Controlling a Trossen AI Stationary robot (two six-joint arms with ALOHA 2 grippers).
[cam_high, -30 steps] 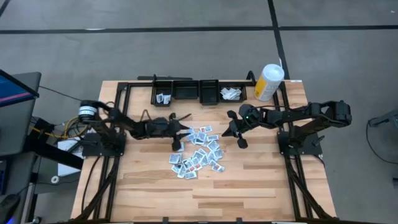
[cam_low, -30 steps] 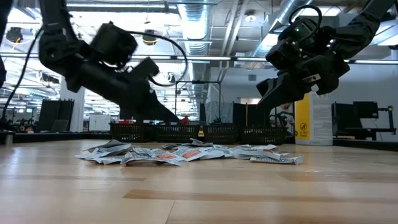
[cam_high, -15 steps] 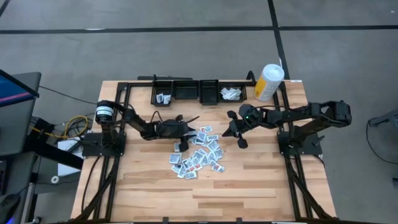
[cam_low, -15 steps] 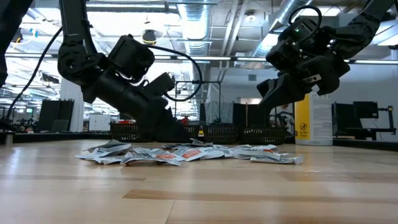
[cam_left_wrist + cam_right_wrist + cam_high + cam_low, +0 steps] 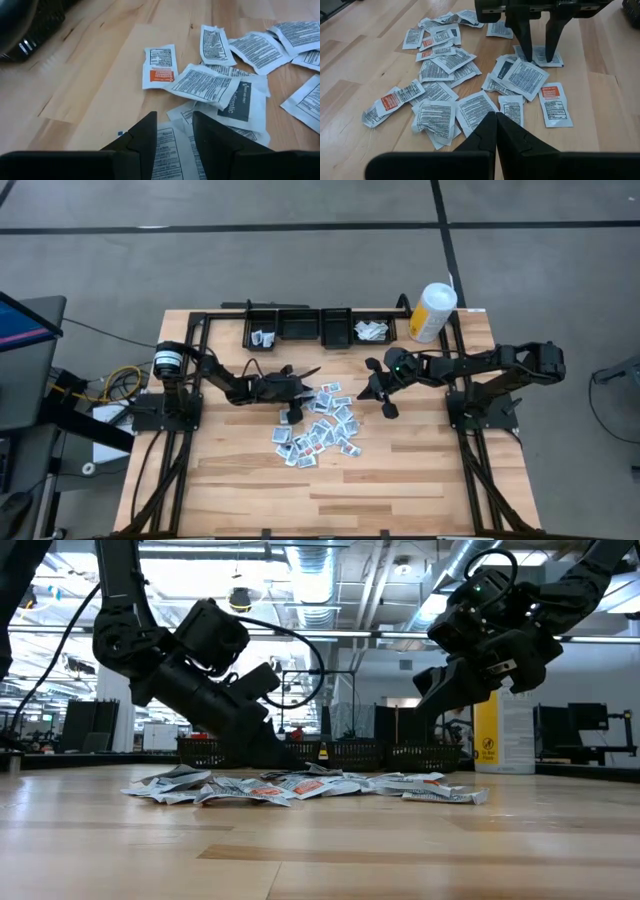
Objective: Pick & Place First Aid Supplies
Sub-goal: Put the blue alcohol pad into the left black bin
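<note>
Left gripper [image 5: 174, 131], part open and empty, straddles one packet [image 5: 167, 145]; press down, then pinch only that one

free: bare table [image 5: 400, 470] near edge | blocked: packet pile [image 5: 318, 430] centre, bins [image 5: 300, 328] behind

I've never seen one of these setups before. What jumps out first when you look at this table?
A scattered heap of small white packets lies mid-table. The left gripper is down at the heap's edge, its fingers apart and straddling one packet. The right gripper hangs shut beside the heap, and black bins with a tall white-and-yellow canister line the far edge.
</note>
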